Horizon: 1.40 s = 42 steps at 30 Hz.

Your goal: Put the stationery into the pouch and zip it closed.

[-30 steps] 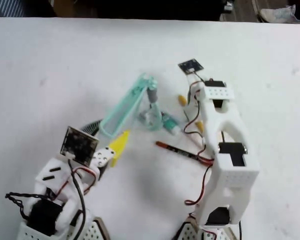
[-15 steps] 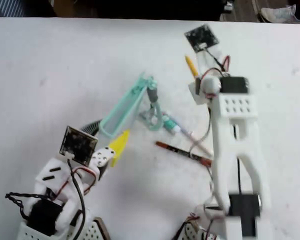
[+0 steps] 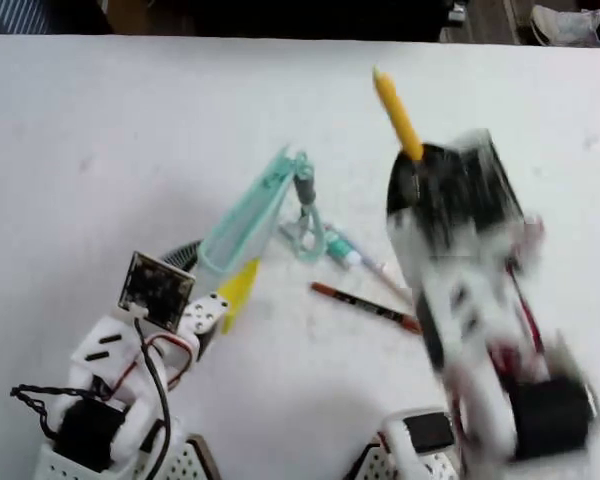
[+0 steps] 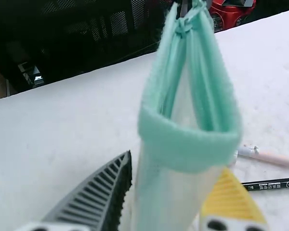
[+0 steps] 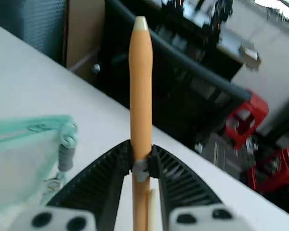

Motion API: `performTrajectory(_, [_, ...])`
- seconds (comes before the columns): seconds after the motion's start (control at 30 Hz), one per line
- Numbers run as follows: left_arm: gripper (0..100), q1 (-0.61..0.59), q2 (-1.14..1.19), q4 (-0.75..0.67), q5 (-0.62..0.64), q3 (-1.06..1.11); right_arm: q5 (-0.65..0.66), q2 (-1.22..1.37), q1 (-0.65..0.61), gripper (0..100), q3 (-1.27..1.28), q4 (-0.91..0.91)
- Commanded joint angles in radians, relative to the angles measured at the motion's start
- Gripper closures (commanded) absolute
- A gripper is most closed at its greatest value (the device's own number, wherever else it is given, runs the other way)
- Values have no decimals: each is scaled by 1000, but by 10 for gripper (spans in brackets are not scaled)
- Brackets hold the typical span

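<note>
L gripper [image 4: 168,195] is clamped on the pouch [image 4: 188,139] near its open end: grey finger [image 4: 98,192] on one side wall, yellow finger [image 4: 229,199] on the other. Pouch is mint green w/ see-through sides. It stands on its long edge over the table [image 3: 100,150], running from the L arm toward table centre; can't tell if it's touching the top or held just off it. Mouth is unzipped and gapes a little. Zip pull [image 3: 305,186] sits at the far end, w/ a loop strap [image 3: 302,238] on the table next to it. Contents: can't tell, since the rim hides most of the inside in L wrist view.

R gripper [image 5: 140,150] is closed tight on an orange pen [image 5: 139,82], pinched low on the barrel, w/ the rest of the pen sticking out well past the fingers. In high view the pen is off to the side of the pouch, well apart from its mouth, pointing toward the far table edge.

Outside the pouch, on the table btwn pouch and R arm: a black marker with red ends [image 3: 365,304], a pale pink pencil [image 3: 385,270] and a small teal-capped item [image 3: 342,247], the last just beside the strap
</note>
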Motion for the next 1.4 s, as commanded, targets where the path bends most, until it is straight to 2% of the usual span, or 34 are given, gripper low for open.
performTrajectory(0.0, [770, -12, 1, -26, 11, -20, -83, -113, -160, 982, -2, -21])
performTrajectory(0.1, [770, -7, 1, -26, 11, -20, -176, -127, -288, 982, 8, -111])
performTrajectory(0.2, [770, -7, 1, -26, 11, -18, -155, -122, -340, 982, 8, -171])
performTrajectory(0.4, [770, -5, 1, -26, 11, -18, -160, -116, -349, 982, 117, -302])
performTrajectory(0.63, [770, -7, 1, -26, 11, -18, -160, -116, -349, 982, 330, -657])
performTrajectory(0.73, [768, -8, 1, -26, 11, -18, -160, -114, -371, 982, 387, -743])
performTrajectory(0.97, [768, -12, 1, -26, 9, -18, -158, -65, -535, 982, 509, -883])
performTrajectory(1.37, [767, -12, 1, -26, 9, -18, -161, 44, -541, 982, 580, -895])
